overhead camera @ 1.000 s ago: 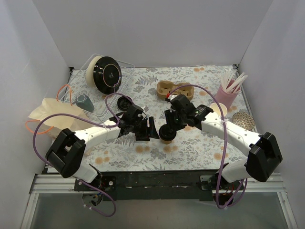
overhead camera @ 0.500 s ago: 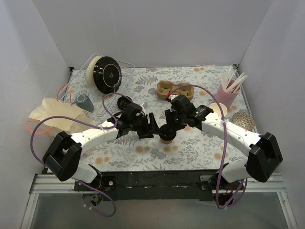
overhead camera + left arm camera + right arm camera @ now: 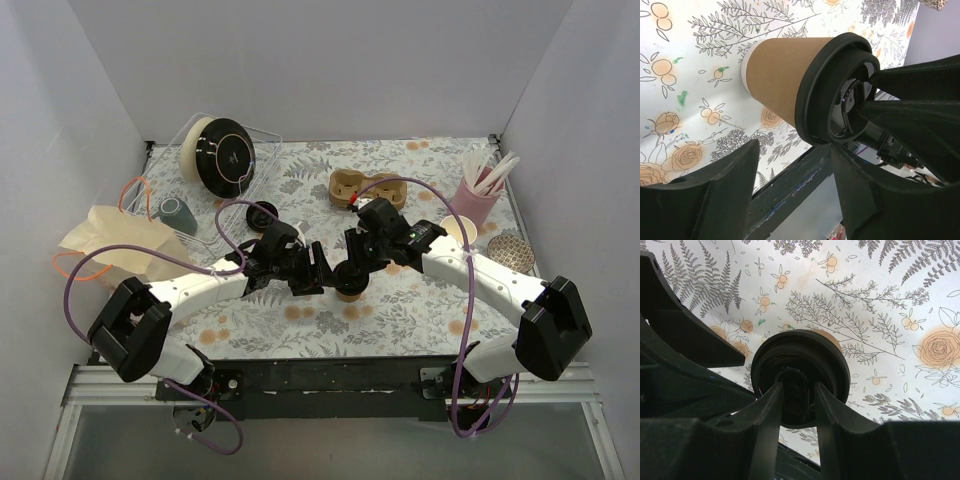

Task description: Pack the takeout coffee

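Observation:
The takeout coffee is a kraft-brown paper cup with a black lid, standing upright on the floral cloth at mid-table. In the left wrist view the takeout coffee fills the middle. My right gripper comes down on it from above. In the right wrist view, the right gripper has its fingers part open over the raised centre of the black lid. My left gripper is open at the cup's left side. The left gripper has its tips just short of the lid rim.
A cardboard cup carrier lies behind the cup. A pink cup of straws and a woven coaster sit at the right. A grey-green mug, a plate rack, a paper bag and a loose black lid sit left.
My left gripper has moved right, up to the cup's side, and its jaws have narrowed a little. The right gripper and the cup have stayed in place.

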